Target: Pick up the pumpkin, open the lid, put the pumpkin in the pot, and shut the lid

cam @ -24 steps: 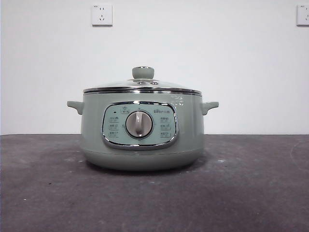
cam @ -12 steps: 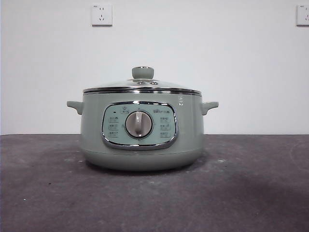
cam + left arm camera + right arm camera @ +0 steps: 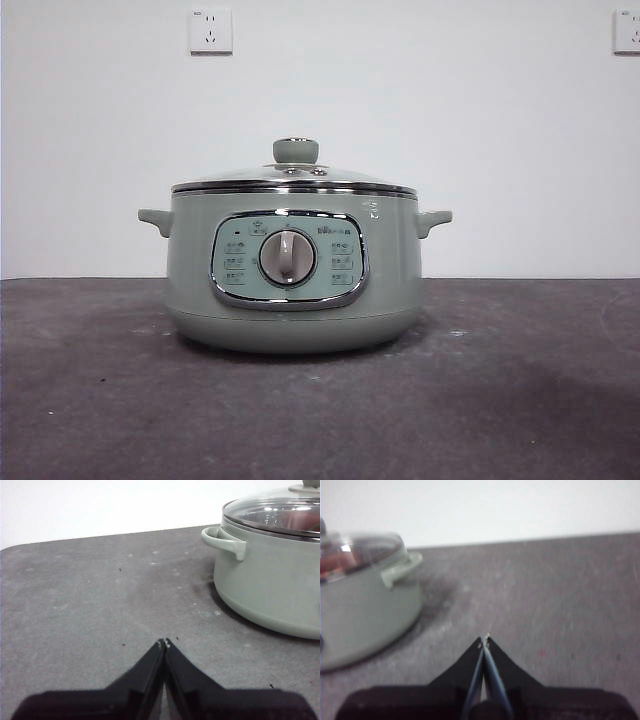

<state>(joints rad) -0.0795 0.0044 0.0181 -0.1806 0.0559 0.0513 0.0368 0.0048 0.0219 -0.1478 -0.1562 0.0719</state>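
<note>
The sage-green pot (image 3: pixel 390 260) stands mid-table with its dial facing the front camera. The glass lid (image 3: pixel 230 181) sits shut on it, knob (image 3: pixel 296 150) on top. In the right wrist view an orange blur, the pumpkin (image 3: pixel 331 566), shows through the lid (image 3: pixel 370 545); the front view hides it. My left gripper (image 3: pixel 164 642) is shut and empty, low over the table, off to the side of the pot (image 3: pixel 270 585) by one handle (image 3: pixel 225 540). My right gripper (image 3: pixel 485 639) is shut and empty on the other side of the pot (image 3: pixel 360 615).
The dark grey table (image 3: pixel 520 400) stretches to a white wall with two sockets (image 3: pixel 211 30). Bare tabletop lies between each gripper and the pot. Neither arm shows in the front view.
</note>
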